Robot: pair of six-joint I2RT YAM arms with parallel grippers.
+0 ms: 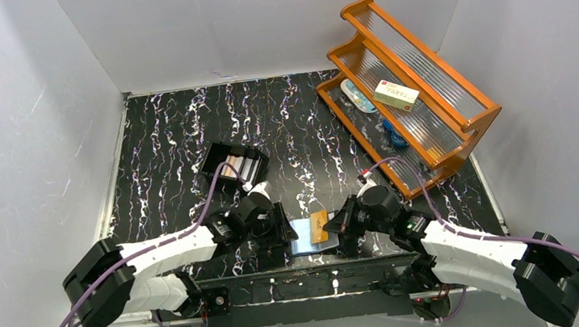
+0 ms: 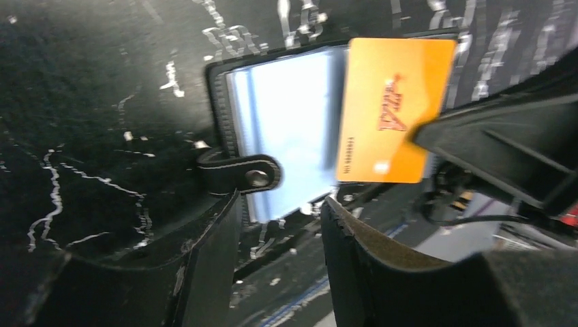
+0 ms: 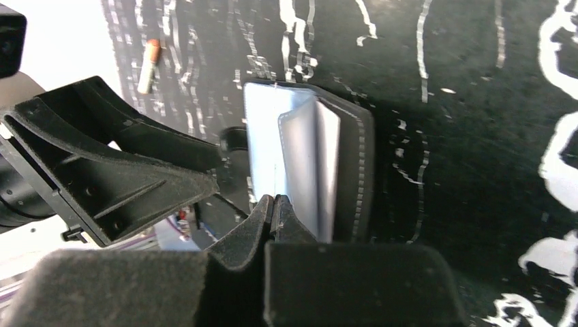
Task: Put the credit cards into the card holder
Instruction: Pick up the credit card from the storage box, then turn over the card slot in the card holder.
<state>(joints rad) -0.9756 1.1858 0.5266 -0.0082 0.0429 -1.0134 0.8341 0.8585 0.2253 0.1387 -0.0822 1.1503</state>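
One orange credit card (image 1: 319, 224) hangs over the open card holder (image 1: 308, 239) in the top view, with my left gripper (image 1: 283, 227) at its nine o'clock and my right gripper (image 1: 339, 221) at three. From the left wrist, the card overlaps the holder's blue lining (image 2: 286, 122) but sits in no slot; released now, I judge it would slide off flat. My left jaws stand part open and empty, near the snap tab (image 2: 245, 174). From the right wrist, my right fingers (image 3: 235, 238) are pinched shut on the card's edge.
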